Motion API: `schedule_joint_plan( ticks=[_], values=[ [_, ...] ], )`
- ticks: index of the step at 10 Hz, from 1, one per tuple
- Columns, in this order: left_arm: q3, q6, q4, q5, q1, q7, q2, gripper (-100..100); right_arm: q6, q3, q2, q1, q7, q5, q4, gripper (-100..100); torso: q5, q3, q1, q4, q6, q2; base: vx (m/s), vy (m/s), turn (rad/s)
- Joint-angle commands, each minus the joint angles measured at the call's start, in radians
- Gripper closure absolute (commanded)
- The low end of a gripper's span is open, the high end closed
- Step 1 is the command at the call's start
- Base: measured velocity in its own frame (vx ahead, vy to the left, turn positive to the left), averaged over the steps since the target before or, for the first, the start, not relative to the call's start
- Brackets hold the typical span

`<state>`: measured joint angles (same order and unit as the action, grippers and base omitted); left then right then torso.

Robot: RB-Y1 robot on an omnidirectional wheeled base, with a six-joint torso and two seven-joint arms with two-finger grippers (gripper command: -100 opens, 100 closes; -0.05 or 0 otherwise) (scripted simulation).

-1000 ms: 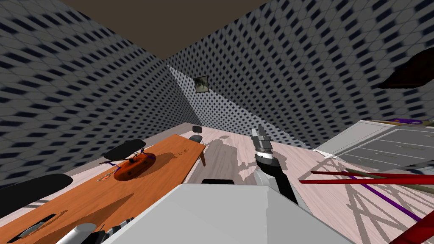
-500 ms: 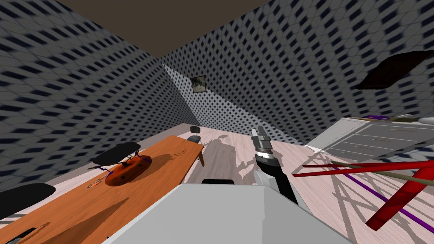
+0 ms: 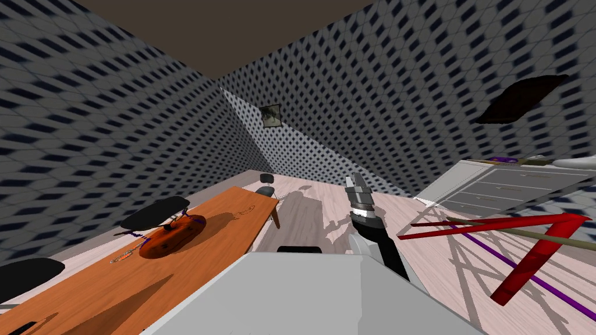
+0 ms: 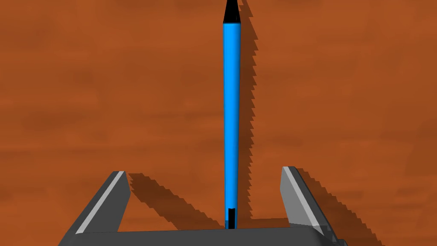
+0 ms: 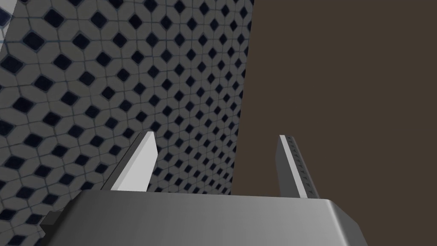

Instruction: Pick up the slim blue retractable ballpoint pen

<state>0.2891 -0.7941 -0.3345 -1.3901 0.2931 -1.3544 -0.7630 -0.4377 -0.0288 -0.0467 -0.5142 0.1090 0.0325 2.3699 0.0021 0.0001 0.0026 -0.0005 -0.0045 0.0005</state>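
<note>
Orange-brown desk (image 4: 85, 94) beneath left pincer (image 4: 204, 171), spread either side of blue pen (image 4: 231, 106). Centre on pen, lower straight, close across barrel. Right pincer (image 5: 216, 135) also spread.

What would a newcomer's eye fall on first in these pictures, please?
The slim bright-blue pen with a black tip, lying on the orange-brown table midway between the left gripper's open jaws, touching neither. In the head view, red slanted bars stand out on the right.

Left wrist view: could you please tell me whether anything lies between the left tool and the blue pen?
Nothing visible does: the blue pen lies bare on the orange-brown surface, lengthwise between the open fingers of the left tool, touching neither.
</note>
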Motion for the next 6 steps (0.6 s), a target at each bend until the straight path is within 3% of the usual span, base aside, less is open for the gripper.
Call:
schedule_joint_plan(
  ticks=[1, 3, 6],
  values=[
    [0.000, 0.000, -0.001, 0.000, 0.001, -0.001, 0.000, -100, 0.000, 0.000, 0.000, 0.000, 0.000, 0.000, 0.000, 0, 0.000, 0.000, 0.000, 0.000, 0.000, 0.000, 0.000, 0.000, 0.000],
    [0.000, 0.000, -0.001, 0.000, 0.001, -0.001, 0.000, -100, 0.000, 0.000, 0.000, 0.000, 0.000, 0.000, 0.000, 0, 0.000, 0.000, 0.000, 0.000, 0.000, 0.000, 0.002, 0.002, 0.007],
    [-0.009, 0.014, -0.110, 0.060, 0.050, -0.062, 0.036, -100, 0.000, 0.000, 0.000, 0.000, 0.000, 0.000, 0.000, 0, 0.001, -0.001, 0.002, -0.001, -0.001, -0.002, 0.037, 0.030, 0.130]
  ],
)
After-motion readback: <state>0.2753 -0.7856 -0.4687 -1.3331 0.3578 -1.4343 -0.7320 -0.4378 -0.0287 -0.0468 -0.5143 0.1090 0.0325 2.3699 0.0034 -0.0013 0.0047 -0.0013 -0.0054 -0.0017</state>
